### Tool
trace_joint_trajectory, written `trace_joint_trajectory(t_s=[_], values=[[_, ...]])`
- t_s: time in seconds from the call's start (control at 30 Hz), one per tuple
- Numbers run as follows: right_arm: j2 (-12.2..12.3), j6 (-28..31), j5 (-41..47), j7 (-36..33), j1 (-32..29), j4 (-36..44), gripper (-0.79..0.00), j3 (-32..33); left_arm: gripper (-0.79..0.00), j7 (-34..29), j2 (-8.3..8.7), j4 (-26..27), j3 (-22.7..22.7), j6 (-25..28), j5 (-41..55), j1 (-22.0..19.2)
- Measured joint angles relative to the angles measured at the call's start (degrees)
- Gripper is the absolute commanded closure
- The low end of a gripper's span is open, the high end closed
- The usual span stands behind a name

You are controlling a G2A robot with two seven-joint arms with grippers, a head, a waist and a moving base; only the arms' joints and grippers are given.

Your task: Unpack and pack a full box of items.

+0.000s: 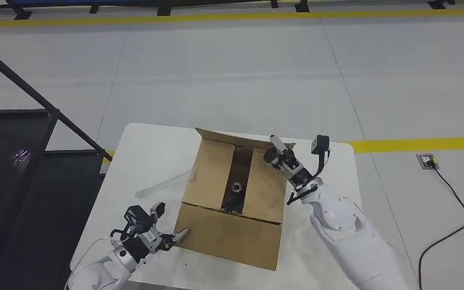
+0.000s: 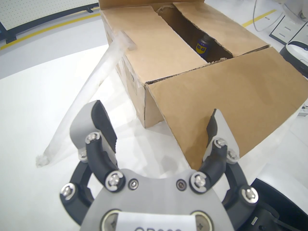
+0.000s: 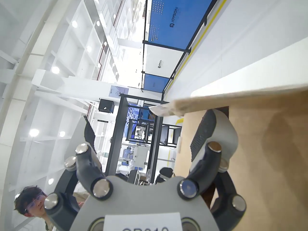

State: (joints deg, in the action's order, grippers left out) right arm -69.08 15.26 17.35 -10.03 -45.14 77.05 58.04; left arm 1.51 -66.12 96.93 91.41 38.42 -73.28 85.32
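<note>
**Flap-opening stage, contents not yet removed.** The box stands mid-surface. Its two inner flaps are nearly closed and leave a narrow slot whose long axis runs from the robot's side to the far side. A can stands upright in the slot, deep inside. A pale plastic strip leans against the box's left wall.

The left gripper is spread wide and holds nothing. It sits low at the near left corner. The near flap hangs outward directly ahead of it, its free edge lying across the gripper's line of approach. One finger overlaps that flap's corner; contact cannot be told.

The right gripper is likewise spread and empty, at the far right corner. One finger lies close beside a cardboard flap.

Judgement: the left arm is nearer the near flap and the right arm nearer the far side. The can is probably reachable only from above, once the inner flaps are parted across the slot.
</note>
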Motion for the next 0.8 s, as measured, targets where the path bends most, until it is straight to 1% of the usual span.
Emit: trace_joint_trajectory(t_s=[0.23,0.4,0.63,0.8], values=[[-3.0,-0.1,-1.3,5.3,8.4,-10.8,-0.785,-3.9,-0.785,0.0,0.0,0.0,0.0,0.0,0.0,0.0],[-5.3,0.7,-1.7,8.2,13.1,-18.5,-0.785,-6.4,-0.785,0.0,0.0,0.0,0.0,0.0,0.0,0.0],[-8.2,0.7,0.2,9.0,18.1,-28.6,-0.785,-8.3,-0.785,0.0,0.0,0.0,0.0,0.0,0.0,0.0],[-9.9,0.0,2.3,6.5,20.4,-34.2,-0.785,-9.1,-0.785,0.0,0.0,0.0,0.0,0.0,0.0,0.0]])
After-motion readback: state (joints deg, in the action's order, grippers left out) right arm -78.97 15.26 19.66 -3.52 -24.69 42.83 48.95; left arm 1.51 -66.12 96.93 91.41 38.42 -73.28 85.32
